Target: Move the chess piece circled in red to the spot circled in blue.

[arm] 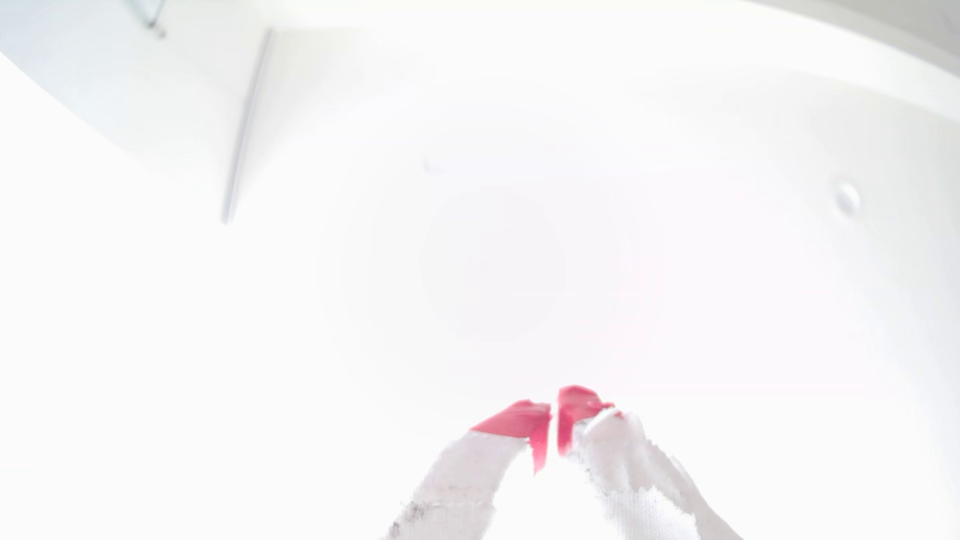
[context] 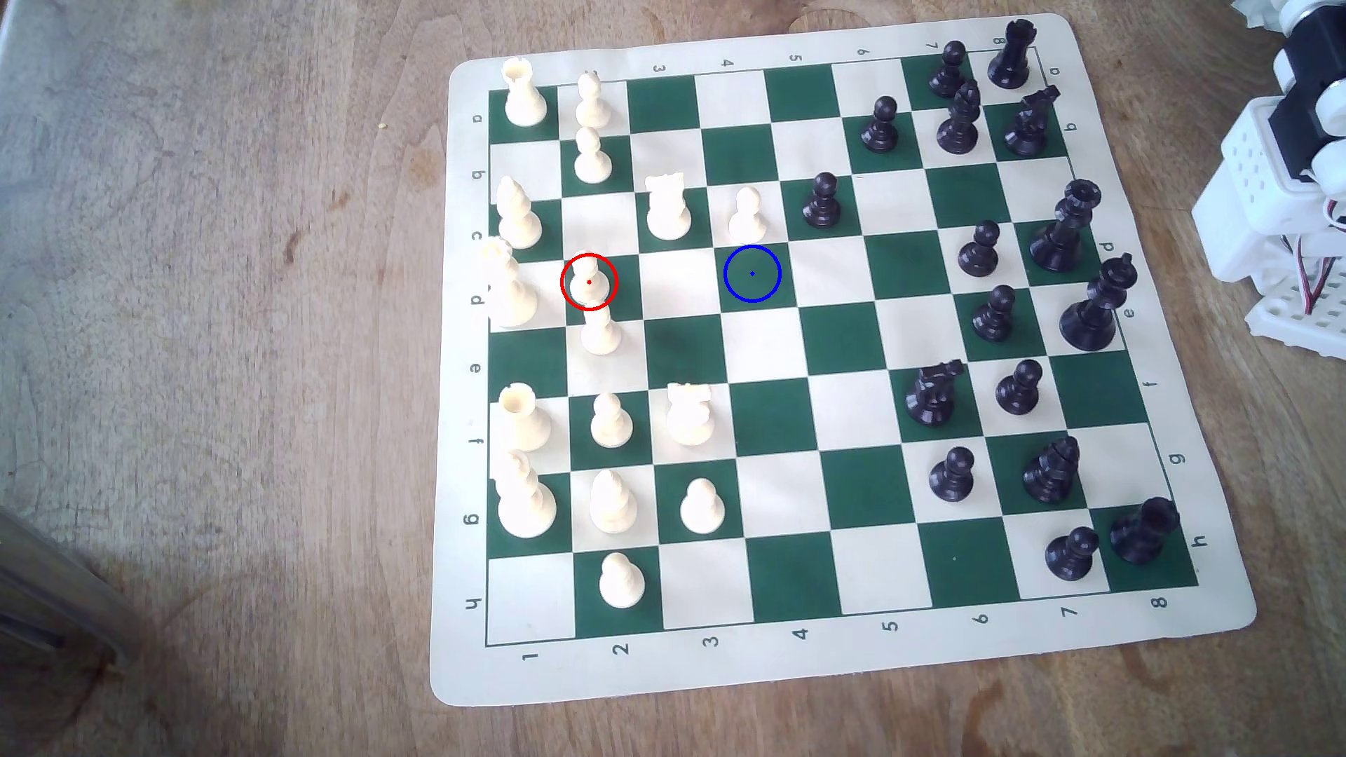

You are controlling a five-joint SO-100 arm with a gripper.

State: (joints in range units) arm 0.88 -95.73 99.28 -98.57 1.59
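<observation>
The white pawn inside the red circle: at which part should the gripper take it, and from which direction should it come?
Probably from above, closing on the narrow neck under the round head of the white pawn. Another white pawn stands close below it in the exterior view, and a tall white piece on its left, so a sideways approach risks knocking them.

Glossy plastic pawn; matt board on worn wooden table.

— How crowded is the pawn?

— Tight. A white pawn touches it on one side, the tall queen stands just beside it. My jaws, red tips nearly meeting, are well apart from all that.

— And the blue-ringed square?

— Bare, the square between too. A knight and another pawn stand near.
</observation>
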